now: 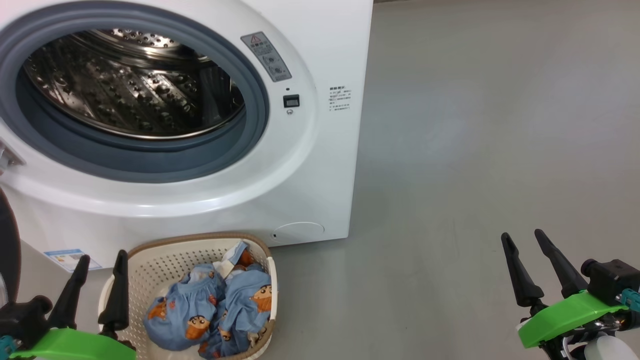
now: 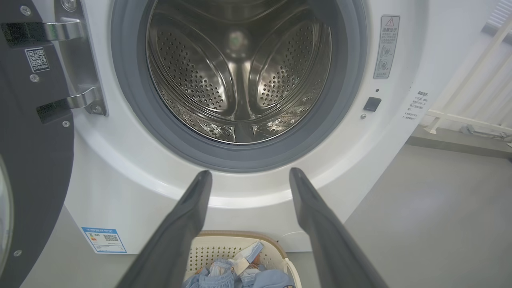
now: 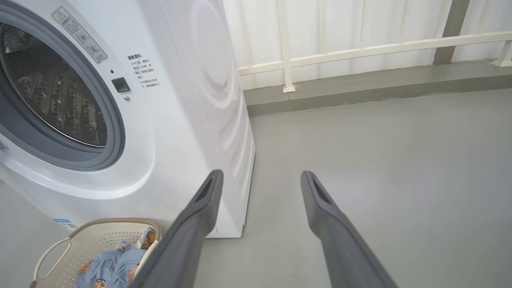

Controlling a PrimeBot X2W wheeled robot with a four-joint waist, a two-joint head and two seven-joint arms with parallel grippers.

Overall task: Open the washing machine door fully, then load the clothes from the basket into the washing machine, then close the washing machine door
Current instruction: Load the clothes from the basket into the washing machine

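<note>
The white washing machine (image 1: pixel 310 165) stands with its steel drum (image 1: pixel 130 85) exposed. The washing machine door (image 2: pixel 36 160) is swung open to the left, its black ring at the head view's left edge (image 1: pixel 9 235). On the floor before the machine sits the cream basket (image 1: pixel 160 270), holding the light-blue printed clothes (image 1: pixel 215 310). My left gripper (image 1: pixel 102 257) is open beside the basket's left rim, empty, and points at the drum opening (image 2: pixel 250 173). My right gripper (image 1: pixel 523 236) is open over bare floor far to the right (image 3: pixel 262 174), nothing between its fingers.
Grey floor (image 1: pixel 490 125) stretches to the right of the machine. A white railing (image 3: pixel 360 50) on a low grey curb (image 3: pixel 360 90) runs behind. A blue label (image 2: pixel 104 240) sits low on the machine's front left.
</note>
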